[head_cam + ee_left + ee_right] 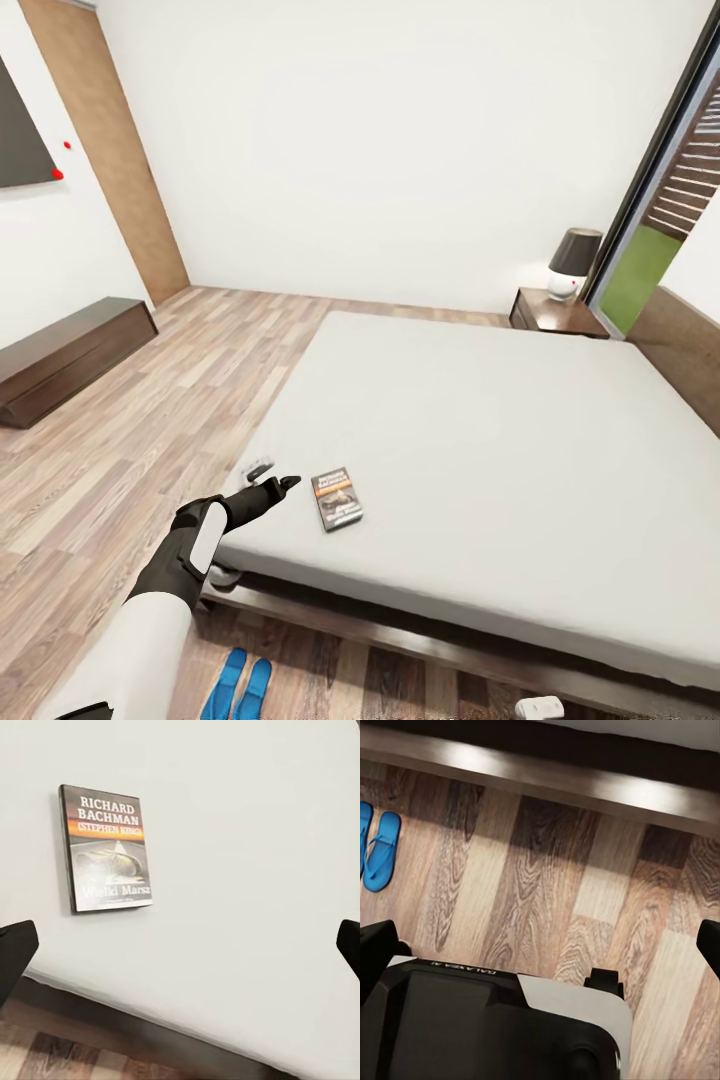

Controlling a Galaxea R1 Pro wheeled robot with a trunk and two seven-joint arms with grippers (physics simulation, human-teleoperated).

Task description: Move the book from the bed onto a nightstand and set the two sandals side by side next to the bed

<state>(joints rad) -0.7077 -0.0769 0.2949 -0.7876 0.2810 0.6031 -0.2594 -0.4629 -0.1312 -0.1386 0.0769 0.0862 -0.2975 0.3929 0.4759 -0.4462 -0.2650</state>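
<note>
Left fingers (15,952) spread wide, empty; black-orange book (107,849) flat on bed (247,832); right fingers (379,945) apart.

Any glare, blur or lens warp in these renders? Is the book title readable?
Head view: wide-angle warp, the window frame leans; the book cover text is too small to read. Left wrist view: sharp, author lettering on the book legible, the lower title line faint. Right wrist view: bright highlights on the bed frame; floor grain crisp, sandals clear.
</note>
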